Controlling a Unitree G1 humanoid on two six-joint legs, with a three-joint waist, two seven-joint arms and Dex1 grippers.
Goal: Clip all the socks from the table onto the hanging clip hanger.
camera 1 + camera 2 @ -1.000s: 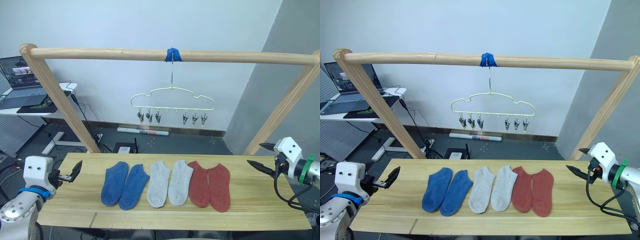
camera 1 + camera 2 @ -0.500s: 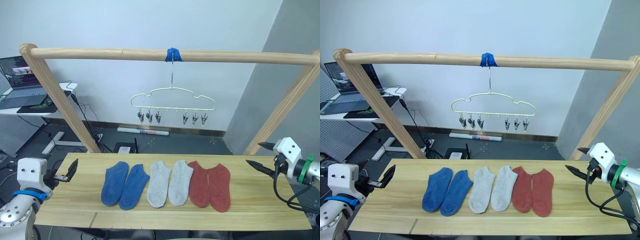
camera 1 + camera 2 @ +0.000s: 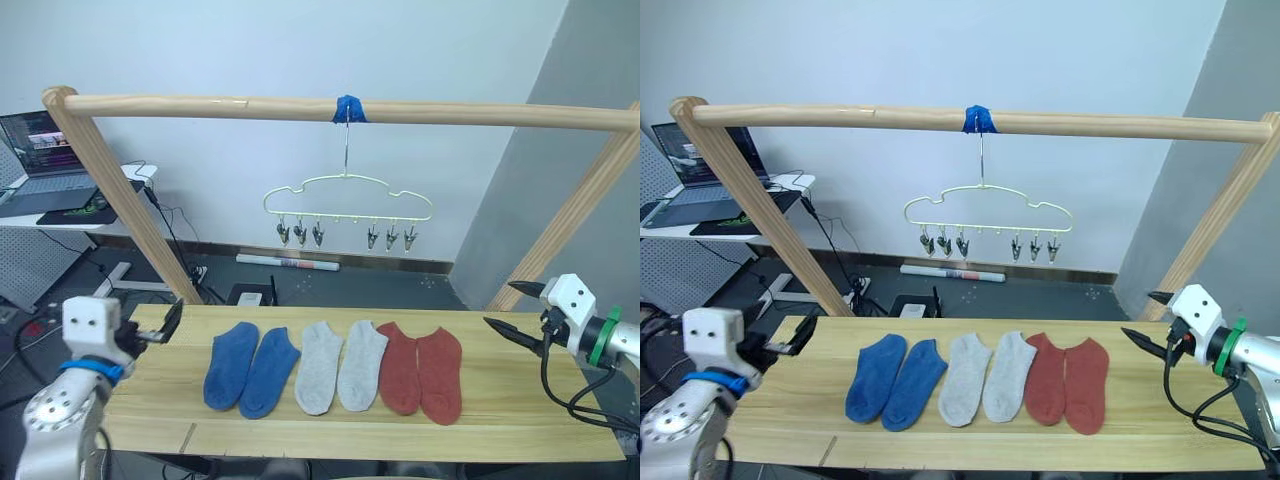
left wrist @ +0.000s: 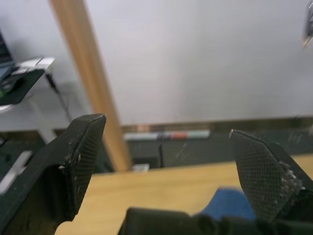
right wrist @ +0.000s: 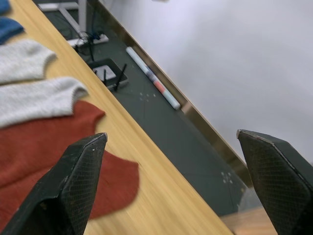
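Six socks lie side by side in a row on the table (image 3: 510, 405): two blue socks (image 3: 247, 366) at the left, two light grey socks (image 3: 337, 364) in the middle, two brick red socks (image 3: 422, 371) at the right. The cream clip hanger (image 3: 347, 199) hangs above and behind them, its small metal clips holding nothing. My left gripper (image 3: 166, 327) is open over the table's left end, a short way left of the blue socks. Near the table's right end my right gripper (image 3: 499, 305) is open, pointing toward the red socks (image 5: 44, 161).
The hanger's hook hangs from a thick wooden crossbar (image 3: 200, 103) at a blue tape wrap (image 3: 347, 109). Slanted wooden posts (image 3: 120, 195) rise behind both table ends. A desk with a laptop (image 3: 45, 150) stands at the back left.
My left gripper has moved right and slightly up, closer to the blue socks. The right gripper has edged a little to the left. The socks and hanger have not moved.
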